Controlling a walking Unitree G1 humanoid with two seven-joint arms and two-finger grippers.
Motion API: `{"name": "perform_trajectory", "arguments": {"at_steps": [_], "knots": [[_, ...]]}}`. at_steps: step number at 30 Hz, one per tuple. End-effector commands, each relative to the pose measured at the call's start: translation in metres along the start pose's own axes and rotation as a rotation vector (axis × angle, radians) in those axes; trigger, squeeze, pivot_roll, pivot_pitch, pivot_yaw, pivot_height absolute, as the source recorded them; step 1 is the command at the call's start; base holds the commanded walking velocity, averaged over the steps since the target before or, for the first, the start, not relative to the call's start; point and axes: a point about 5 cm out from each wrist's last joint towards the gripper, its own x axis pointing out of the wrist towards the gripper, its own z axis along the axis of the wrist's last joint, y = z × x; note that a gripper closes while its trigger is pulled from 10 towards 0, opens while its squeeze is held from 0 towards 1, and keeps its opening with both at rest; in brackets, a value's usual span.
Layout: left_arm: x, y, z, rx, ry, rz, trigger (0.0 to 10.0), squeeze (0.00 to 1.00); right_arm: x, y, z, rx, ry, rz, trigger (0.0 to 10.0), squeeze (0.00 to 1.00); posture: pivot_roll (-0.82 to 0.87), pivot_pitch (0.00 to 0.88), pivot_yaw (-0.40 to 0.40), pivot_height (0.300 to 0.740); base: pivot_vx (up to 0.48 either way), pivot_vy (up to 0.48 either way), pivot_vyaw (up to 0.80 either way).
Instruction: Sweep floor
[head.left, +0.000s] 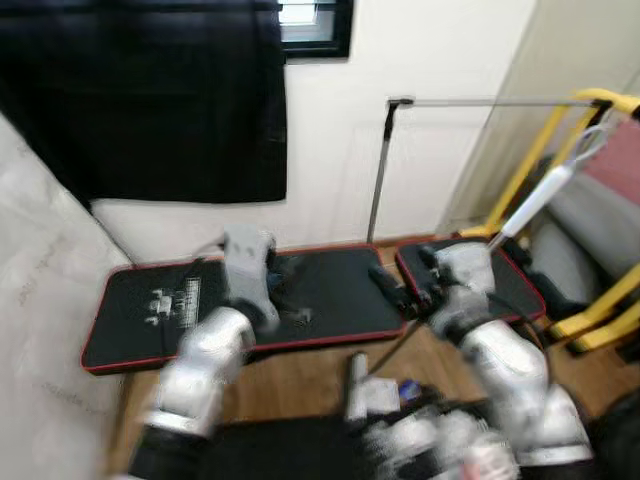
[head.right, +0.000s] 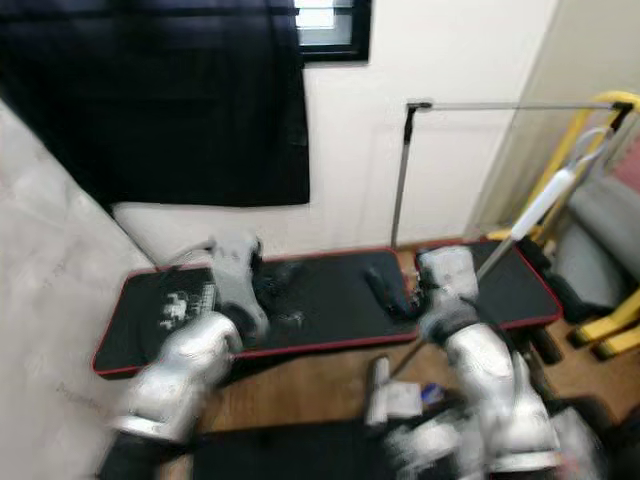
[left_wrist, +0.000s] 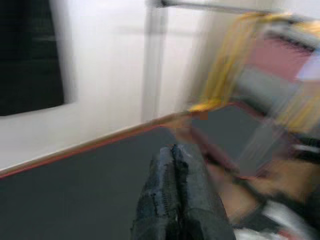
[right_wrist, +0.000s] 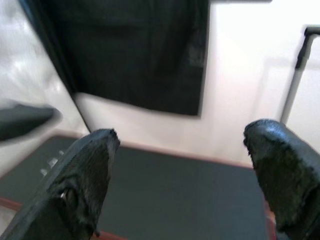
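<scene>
Left eye view: the broom (head.left: 545, 190) stands clear in front of the yellow frame (head.left: 530, 160) at the right, its pale handle running down behind the right gripper (head.left: 395, 290), which hovers over the black mat (head.left: 330, 290) near its right end, fingers wide apart and empty. The left gripper (left_wrist: 175, 200) has its fingers pressed together. A blind reach could knock the broom over, since everything is motion-blurred.

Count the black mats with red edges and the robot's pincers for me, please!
Black mats with red edges: 2, the big mat and the small mat
Pincers: 2, the left pincer and the right pincer
Total: 4
</scene>
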Motion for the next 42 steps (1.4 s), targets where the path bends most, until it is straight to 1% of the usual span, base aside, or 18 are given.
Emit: {"name": "perform_trajectory", "arguments": {"at_steps": [1,6,9,12,19,24,25,27,29,30,31,32,33,34,35,39,40,42], "knots": [[0.005,-0.016,0.002,0.002,-0.006,-0.092,10.0,0.00,-0.008,-0.014,-0.004,0.005,0.029,-0.059,10.0,0.00,-0.14,0.049,-0.136,0.740,0.375,0.000,-0.80],[0.004,-0.017,0.001,0.003,-0.004,-0.096,10.0,0.00,-0.008,-0.014,-0.003,0.001,0.015,-0.060,10.0,0.00,-0.14,0.047,-0.135,0.740,0.375,0.000,-0.74],[0.004,-0.017,0.001,0.004,-0.003,-0.098,10.0,0.00,-0.009,-0.013,-0.001,-0.001,-0.002,-0.046,10.0,0.00,-0.14,0.045,-0.135,0.740,0.360,0.000,0.00],[0.004,-0.018,0.001,-0.005,-0.012,-0.104,10.0,0.00,-0.010,-0.011,0.001,-0.006,-0.011,-0.026,10.0,0.00,-0.14,0.044,-0.136,0.740,0.000,0.000,0.00],[0.002,-0.019,0.002,-0.012,-0.019,-0.122,10.0,0.00,-0.014,-0.013,0.003,-0.016,-0.020,-0.047,10.0,0.00,-0.14,0.044,-0.143,0.740,0.000,0.000,0.00],[0.001,-0.020,0.002,-0.009,-0.017,-0.132,10.0,0.00,-0.023,-0.015,0.006,-0.005,-0.023,-0.069,10.0,0.00,-0.14,0.051,-0.144,0.740,0.000,0.000,0.00],[0.000,-0.020,0.002,-0.010,-0.017,-0.135,10.0,0.00,-0.029,-0.017,0.006,0.007,-0.022,-0.086,10.0,0.00,-0.14,0.057,-0.144,0.740,0.000,0.000,0.00],[0.000,-0.020,0.002,-0.010,-0.017,-0.135,10.0,0.00,-0.029,-0.017,0.006,0.007,-0.022,-0.086,10.0,0.00,-0.14,0.057,-0.144,0.740,0.000,0.000,0.00],[-0.001,-0.020,0.002,-0.012,-0.017,-0.138,10.0,0.00,-0.034,-0.019,0.006,0.015,-0.016,-0.116,10.0,0.00,-0.14,0.059,-0.144,0.740,0.000,0.000,0.00],[-0.001,-0.021,0.002,-0.014,-0.016,-0.141,10.0,0.00,-0.037,-0.024,0.006,0.018,-0.010,-0.165,10.0,0.00,-0.14,0.061,-0.144,0.740,0.000,0.000,-0.70],[-0.001,-0.021,0.002,-0.014,-0.016,-0.141,10.0,0.00,-0.037,-0.024,0.006,0.018,-0.010,-0.165,10.0,0.00,-0.14,0.061,-0.144,0.740,0.000,0.000,-0.70],[-0.001,-0.021,0.003,-0.015,-0.016,-0.143,10.0,0.00,-0.041,-0.037,0.003,0.036,-0.001,-0.267,10.0,0.00,-0.14,0.064,-0.145,0.740,0.000,0.000,-0.80],[-0.001,-0.021,0.003,-0.015,-0.016,-0.143,10.0,0.00,-0.041,-0.037,0.003,0.036,-0.001,-0.267,10.0,0.00,-0.14,0.064,-0.145,0.740,0.000,0.000,-0.80],[-0.001,-0.021,0.003,-0.016,-0.016,-0.145,10.0,0.00,-0.044,-0.047,0.000,0.045,0.016,-0.343,10.0,0.00,-0.14,0.066,-0.144,0.740,0.000,0.000,-0.80],[-0.002,-0.021,0.003,-0.017,-0.017,-0.149,10.0,0.00,-0.046,-0.052,-0.002,0.049,0.032,-0.378,10.0,0.00,-0.14,0.066,-0.144,0.740,0.000,0.000,-0.80],[-0.002,-0.021,0.003,-0.017,-0.017,-0.152,10.0,0.00,-0.046,-0.054,-0.003,0.048,0.047,-0.387,10.0,0.00,-0.14,0.066,-0.144,0.740,0.000,0.000,-0.80],[-0.002,-0.022,0.004,-0.019,-0.020,-0.155,10.0,0.00,-0.041,-0.054,-0.005,0.036,0.070,-0.378,10.0,0.00,-0.14,0.073,-0.144,0.740,0.000,0.000,-0.80],[-0.002,-0.022,0.004,-0.019,-0.020,-0.155,10.0,0.00,-0.041,-0.054,-0.005,0.036,0.070,-0.378,10.0,0.00,-0.14,0.073,-0.144,0.740,0.000,0.000,-0.80]]}}
